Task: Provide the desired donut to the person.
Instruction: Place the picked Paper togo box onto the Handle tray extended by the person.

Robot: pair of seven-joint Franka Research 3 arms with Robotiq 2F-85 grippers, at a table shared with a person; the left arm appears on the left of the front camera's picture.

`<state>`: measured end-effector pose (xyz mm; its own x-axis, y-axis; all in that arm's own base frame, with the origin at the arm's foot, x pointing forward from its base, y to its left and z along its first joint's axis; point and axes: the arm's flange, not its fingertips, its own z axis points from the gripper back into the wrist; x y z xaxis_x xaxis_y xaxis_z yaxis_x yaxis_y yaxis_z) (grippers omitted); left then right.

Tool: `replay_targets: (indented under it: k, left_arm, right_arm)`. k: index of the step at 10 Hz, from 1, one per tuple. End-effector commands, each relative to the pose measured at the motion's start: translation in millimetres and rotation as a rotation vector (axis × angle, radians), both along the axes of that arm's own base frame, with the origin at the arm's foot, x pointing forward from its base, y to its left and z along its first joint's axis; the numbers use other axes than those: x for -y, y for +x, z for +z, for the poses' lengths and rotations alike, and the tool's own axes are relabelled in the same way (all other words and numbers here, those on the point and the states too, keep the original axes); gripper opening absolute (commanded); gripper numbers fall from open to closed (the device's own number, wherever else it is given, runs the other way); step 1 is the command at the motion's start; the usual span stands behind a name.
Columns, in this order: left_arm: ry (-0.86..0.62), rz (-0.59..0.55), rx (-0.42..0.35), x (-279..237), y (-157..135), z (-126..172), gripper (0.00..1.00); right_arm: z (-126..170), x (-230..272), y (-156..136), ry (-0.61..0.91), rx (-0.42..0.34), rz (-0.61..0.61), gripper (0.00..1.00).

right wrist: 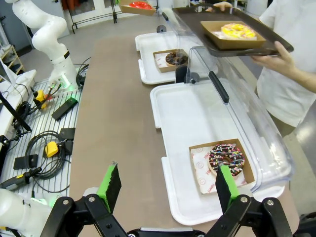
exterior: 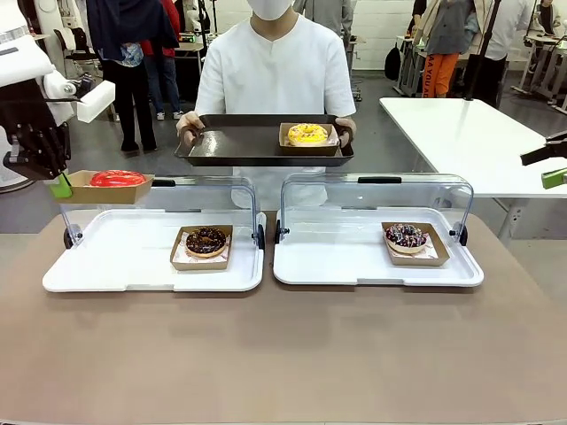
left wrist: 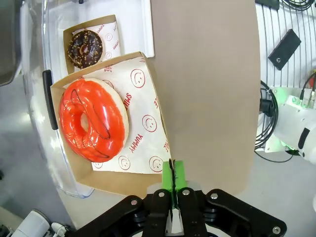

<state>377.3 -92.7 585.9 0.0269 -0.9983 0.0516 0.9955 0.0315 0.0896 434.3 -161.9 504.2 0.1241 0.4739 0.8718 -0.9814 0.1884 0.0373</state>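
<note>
The left hand [exterior: 60,184] pinches the rim of a cardboard tray holding the red donut [exterior: 117,178], lifted above the counter [exterior: 283,354]. The delivery looks midway: next, carry it forward to the person's [exterior: 275,66] dark tray [exterior: 239,146], beside a yellow donut [exterior: 307,134]. The right hand [right wrist: 168,185] hovers spread. The left arm is partly cut off.

Right end effector [exterior: 555,177] cut by edge
</note>
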Motion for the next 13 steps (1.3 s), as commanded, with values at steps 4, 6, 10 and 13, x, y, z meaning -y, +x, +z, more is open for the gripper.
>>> replay_targets:
  k: [4,6,10,13]
  left_arm:
    - [0.008,0.008,0.009,0,-2,3,0.0]
    - [0.008,0.008,0.009,0,-2,3,0.0]
    - [0.008,0.008,0.009,0,-2,3,0.0]
    - [-0.001,-0.024,0.026,12,-13,43,0.01]
  right_arm:
    - [0,0,0,0.001,0.0,0.0,1.0]
    - [0,0,0,0.001,0.0,0.0,1.0]
    - [0,0,0,0.001,0.0,0.0,1.0]
    - [0,0,0,0.001,0.0,0.0,1.0]
